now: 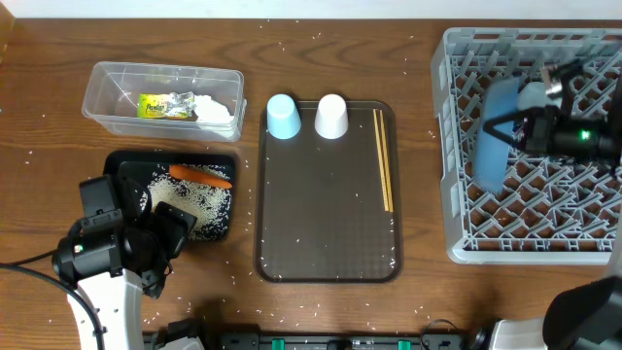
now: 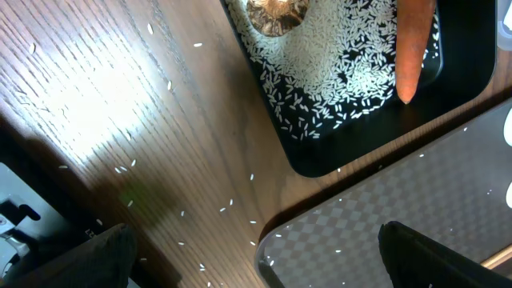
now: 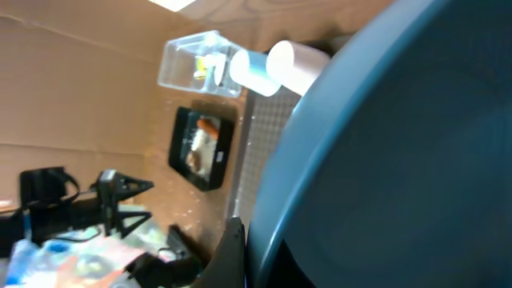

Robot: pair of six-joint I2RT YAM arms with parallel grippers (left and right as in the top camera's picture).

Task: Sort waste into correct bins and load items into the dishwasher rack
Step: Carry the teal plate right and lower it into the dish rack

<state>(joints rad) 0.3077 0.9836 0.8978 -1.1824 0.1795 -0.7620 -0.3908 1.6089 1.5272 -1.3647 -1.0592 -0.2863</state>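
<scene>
Clamping the large blue plate (image 1: 494,163) between closed jaws, my right gripper (image 1: 503,126) is holding it up in the air above the grey dishwasher rack (image 1: 457,209), over the upright pegs on the rack's left side. In the right wrist view the plate's dark blue face is filling most of the picture, with two black fingers (image 3: 232,254) showing at its lower edge.

My left gripper (image 2: 256,256) is hovering with its jaws spread wide and nothing between them. It is sitting above the bare wooden table (image 1: 418,58), just off the near corner of the black tray (image 1: 115,167) and beside the edge of the brown serving tray (image 1: 326,214).

The black tray is carrying a spread of white rice grains (image 2: 336,56), a small brown food lump (image 2: 276,12) and the orange carrot (image 1: 201,176), which is lying along the tray's far side. Loose grains are also lying scattered over the table.

Beyond the black tray, the clear tub (image 1: 102,89) is holding the yellow-green snack wrapper (image 1: 160,105) and the crumpled white napkin (image 1: 216,109), which are touching.

On the serving tray, the light blue cup (image 1: 283,117) and the whitish cup (image 1: 331,116) are standing side by side at the far edge, and the wooden chopsticks (image 1: 383,160) are lying together along the right edge.
</scene>
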